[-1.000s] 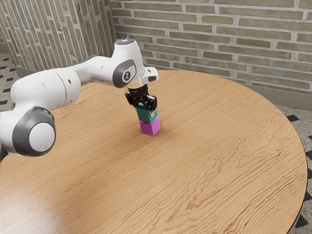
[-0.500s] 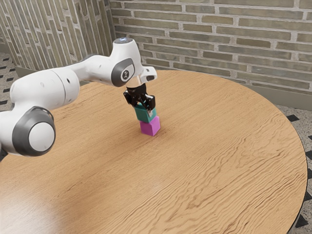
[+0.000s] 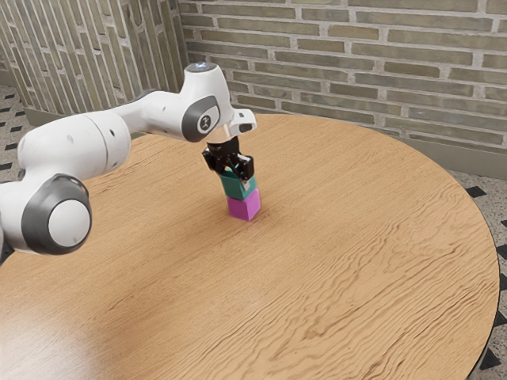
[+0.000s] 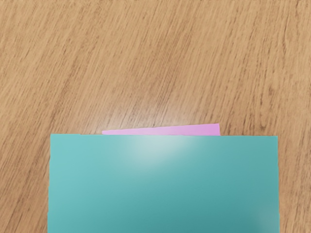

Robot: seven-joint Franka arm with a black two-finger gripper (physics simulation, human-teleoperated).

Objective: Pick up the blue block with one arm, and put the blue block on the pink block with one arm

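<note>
Item: black two-finger gripper (image 3: pixel 231 171), directly above the pink cube block (image 3: pixel 245 207), fingers clasping the teal-blue cube block (image 3: pixel 238 187) from two sides.
Item: teal-blue cube block (image 4: pixel 165 184), stacked on the pink cube block (image 4: pixel 165 130).
Support: round wooden table (image 3: pixel 333 253).

The white arm (image 3: pixel 87 146) reaches in from the exterior view's left of the blue block (image 3: pixel 240 188). Its thick rear links lie low and well apart from the block. Its forearm slopes up to a rounded, grey-capped joint (image 3: pixel 203 119), which sits above the block and a little to the exterior view's left of it. From that joint the hand turns straight down. The black pincer (image 3: pixel 230 169) points downward directly over the block, with its two fingers pressed against the block's upper part from opposite sides, gripping it.
</note>
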